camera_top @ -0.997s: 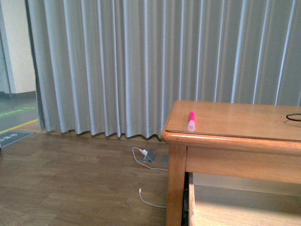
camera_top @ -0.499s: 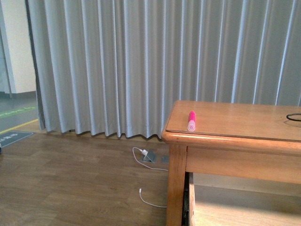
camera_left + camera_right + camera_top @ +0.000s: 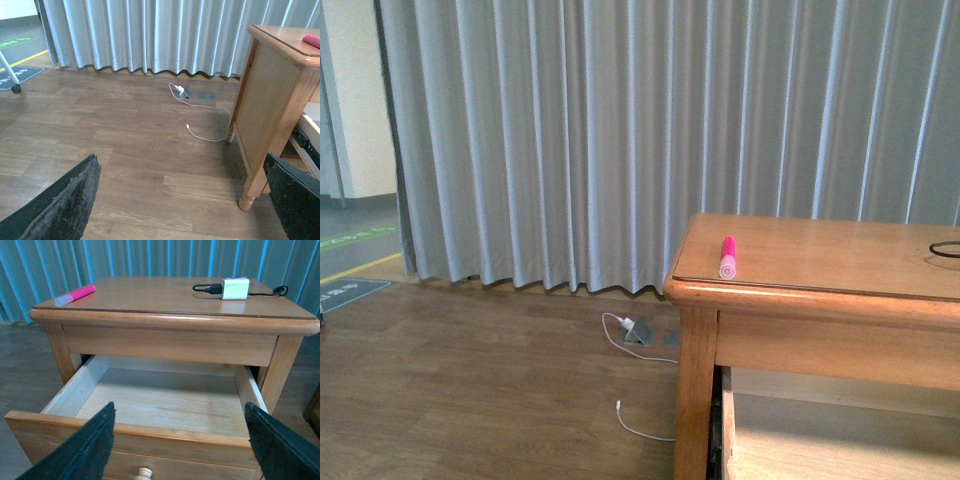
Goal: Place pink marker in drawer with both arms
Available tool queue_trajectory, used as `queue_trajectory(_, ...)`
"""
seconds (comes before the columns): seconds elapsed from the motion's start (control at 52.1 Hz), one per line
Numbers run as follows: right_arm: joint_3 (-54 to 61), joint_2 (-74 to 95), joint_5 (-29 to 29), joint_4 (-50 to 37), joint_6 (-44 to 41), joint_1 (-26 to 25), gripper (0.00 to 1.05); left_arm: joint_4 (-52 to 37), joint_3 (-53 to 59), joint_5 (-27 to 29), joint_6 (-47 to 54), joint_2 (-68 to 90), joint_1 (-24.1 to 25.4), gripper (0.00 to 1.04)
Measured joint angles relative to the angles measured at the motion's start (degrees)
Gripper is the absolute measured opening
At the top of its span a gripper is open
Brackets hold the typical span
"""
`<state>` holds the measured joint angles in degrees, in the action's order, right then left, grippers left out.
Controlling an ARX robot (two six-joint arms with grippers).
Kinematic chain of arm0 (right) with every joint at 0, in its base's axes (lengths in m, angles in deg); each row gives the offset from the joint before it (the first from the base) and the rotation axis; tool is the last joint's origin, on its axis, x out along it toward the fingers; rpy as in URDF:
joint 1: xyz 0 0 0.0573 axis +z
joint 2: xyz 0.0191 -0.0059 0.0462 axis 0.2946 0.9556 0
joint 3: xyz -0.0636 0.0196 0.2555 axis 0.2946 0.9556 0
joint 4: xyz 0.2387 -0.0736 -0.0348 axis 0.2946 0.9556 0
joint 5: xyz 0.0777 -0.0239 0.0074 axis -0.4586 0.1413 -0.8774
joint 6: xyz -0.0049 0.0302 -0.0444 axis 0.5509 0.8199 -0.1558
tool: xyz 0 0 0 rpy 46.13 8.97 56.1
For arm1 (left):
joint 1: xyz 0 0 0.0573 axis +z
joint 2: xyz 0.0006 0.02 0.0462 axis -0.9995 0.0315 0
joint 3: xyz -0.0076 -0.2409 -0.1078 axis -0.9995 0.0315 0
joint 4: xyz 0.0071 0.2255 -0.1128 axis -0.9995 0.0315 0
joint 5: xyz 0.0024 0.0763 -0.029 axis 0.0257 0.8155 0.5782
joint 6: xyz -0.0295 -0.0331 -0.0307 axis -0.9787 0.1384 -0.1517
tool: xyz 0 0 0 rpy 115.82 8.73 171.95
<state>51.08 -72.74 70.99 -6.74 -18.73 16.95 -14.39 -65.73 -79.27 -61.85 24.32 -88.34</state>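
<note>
The pink marker [image 3: 727, 256] lies on the wooden dresser top near its left front corner, pale cap end toward me; it also shows in the right wrist view as the pink marker [image 3: 75, 295] and at the picture's edge as the pink marker [image 3: 311, 39]. The drawer [image 3: 150, 432] is pulled out, its pale interior bare, with its round knob [image 3: 144, 473] at the front. My right gripper [image 3: 182, 440] hangs open in front of and above the drawer's front edge. My left gripper [image 3: 185, 205] is open over the floor, left of the dresser. Neither arm shows in the front view.
A white charger block [image 3: 235, 288] with a black cable lies on the dresser top at the back right. A white cable and plug [image 3: 632, 328] lie on the wooden floor by the grey curtain [image 3: 620, 140]. The dresser leg [image 3: 250, 190] stands close to my left gripper.
</note>
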Motion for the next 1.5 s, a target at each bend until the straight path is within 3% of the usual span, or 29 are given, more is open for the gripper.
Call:
queue_trajectory(0.115, 0.0, 0.0, 0.0, 0.0, 0.04, 0.0, 0.98, 0.0, 0.02, 0.0, 0.0, 0.0, 0.0, 0.99)
queue_trajectory(0.23, 0.0, 0.0, 0.0, 0.0, 0.02, 0.0, 0.96, 0.0, 0.0, 0.0, 0.0, 0.0, 0.0, 0.99)
queue_trajectory(0.268, 0.0, 0.0, 0.0, 0.0, 0.02, 0.0, 0.96, -0.66, 0.0, 3.54, -1.53, 0.55, -1.36, 0.99)
queue_trajectory(0.345, 0.0, -0.02, 0.02, 0.0, 0.02, 0.0, 0.96, -3.52, -0.2, 17.68, -6.88, 4.72, -7.3, 0.99)
queue_trajectory(0.422, 0.0, -0.02, -0.02, 0.0, 0.0, 0.0, 0.96, -6.05, -1.36, 20.98, -8.87, 10.75, -11.39, 0.99)
queue_trajectory(0.594, 0.0, -0.02, 0.0, 0.0, 0.02, 0.0, 0.96, -13.4, -11.47, 14.47, -8.52, 29.9, -13.81, 0.99)
queue_trajectory(0.805, 0.0, -0.04, 0.0, 0.0, 0.02, 0.0, 0.96, -21.44, -30.1, 7.19, 1.14, 56.57, -17.49, 0.99)
queue_trajectory(1.093, 0.0, -0.04, 0.0, 0.0, 0.02, 0.0, 0.96, -19.28, -51.78, 3.87, 5.81, 80.35, -22.38, 0.99)
queue_trajectory(1.496, 0.0, -0.04, 0.0, 0.0, 0.02, 0.0, 0.96, -7.87, -83.58, 1.29, 3.43, 106.03, -25.53, 0.99)
